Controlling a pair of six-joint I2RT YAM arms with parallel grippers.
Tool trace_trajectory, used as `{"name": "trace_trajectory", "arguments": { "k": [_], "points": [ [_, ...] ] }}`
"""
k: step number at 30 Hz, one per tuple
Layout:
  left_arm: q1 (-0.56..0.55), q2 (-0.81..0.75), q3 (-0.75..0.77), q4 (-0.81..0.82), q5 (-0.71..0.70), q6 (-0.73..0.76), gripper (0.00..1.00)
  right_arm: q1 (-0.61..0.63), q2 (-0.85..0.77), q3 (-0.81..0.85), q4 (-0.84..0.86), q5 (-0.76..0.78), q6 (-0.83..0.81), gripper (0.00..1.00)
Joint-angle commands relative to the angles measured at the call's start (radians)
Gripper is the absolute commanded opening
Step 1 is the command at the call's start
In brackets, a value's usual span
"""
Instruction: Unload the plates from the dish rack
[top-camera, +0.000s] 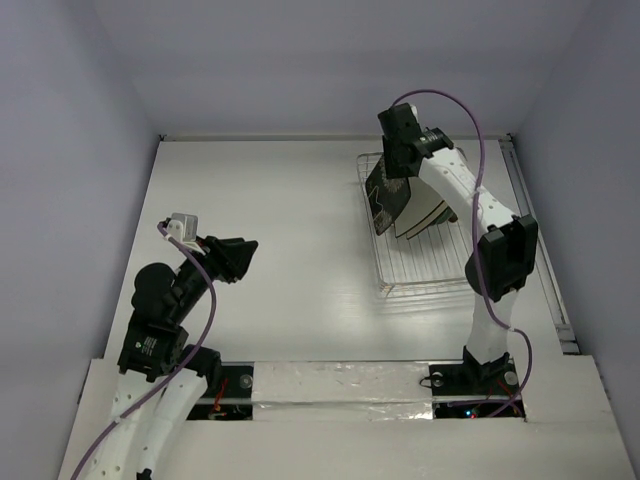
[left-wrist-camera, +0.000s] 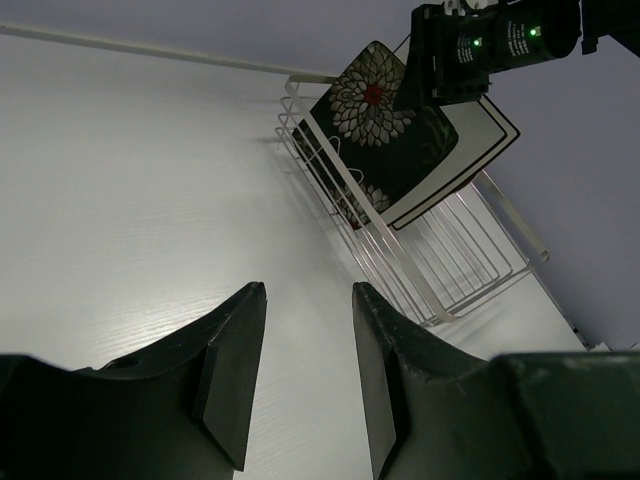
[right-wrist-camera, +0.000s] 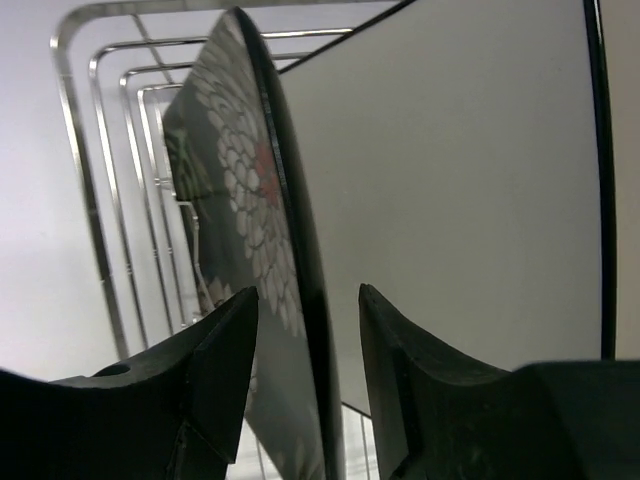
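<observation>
The wire dish rack (top-camera: 425, 270) stands at the right of the table. Two plates stand on edge in its far end: a small black square floral plate (top-camera: 385, 195) and behind it a larger white square dark-rimmed plate (top-camera: 425, 215). My right gripper (top-camera: 393, 165) is above them, open, with its jaws either side of the black plate's rim (right-wrist-camera: 300, 260); the white plate (right-wrist-camera: 470, 180) lies behind the right finger. My left gripper (top-camera: 240, 258) is open and empty over bare table at the left; in its wrist view (left-wrist-camera: 308, 340) the black plate (left-wrist-camera: 385, 130) and rack (left-wrist-camera: 440, 260) show far off. Round plates are not in view.
The near part of the rack (top-camera: 430, 280) holds nothing visible. A raised rail (top-camera: 540, 240) runs along the table's right edge. White walls enclose the back and sides.
</observation>
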Motion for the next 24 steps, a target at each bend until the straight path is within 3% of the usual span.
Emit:
{"name": "trace_trajectory", "arguments": {
  "k": [1, 5, 6, 9, 13, 24],
  "points": [
    [-0.005, -0.007, 0.003, 0.03, -0.008, -0.007, 0.37, -0.012, -0.006, 0.056, -0.014, 0.059, -0.024, 0.47],
    [-0.005, -0.012, 0.005, 0.03, -0.009, -0.007, 0.37, -0.012, -0.009, 0.066, -0.028, 0.073, -0.03, 0.26],
    [-0.005, -0.013, 0.005, 0.03, -0.009, -0.007, 0.37, -0.012, -0.013, 0.067, -0.028, 0.071, -0.03, 0.13],
    [-0.005, -0.012, 0.005, 0.028, -0.012, -0.007, 0.37, -0.012, -0.032, 0.086, -0.034, 0.07, -0.033, 0.06],
    [-0.005, -0.014, 0.008, 0.02, -0.029, -0.009, 0.37, -0.012, -0.05, 0.138, -0.056, 0.107, -0.041, 0.0],
    [-0.005, -0.015, 0.008, 0.017, -0.048, -0.013, 0.45, -0.012, -0.147, 0.291, -0.096, 0.145, -0.062, 0.0]
  ]
}}
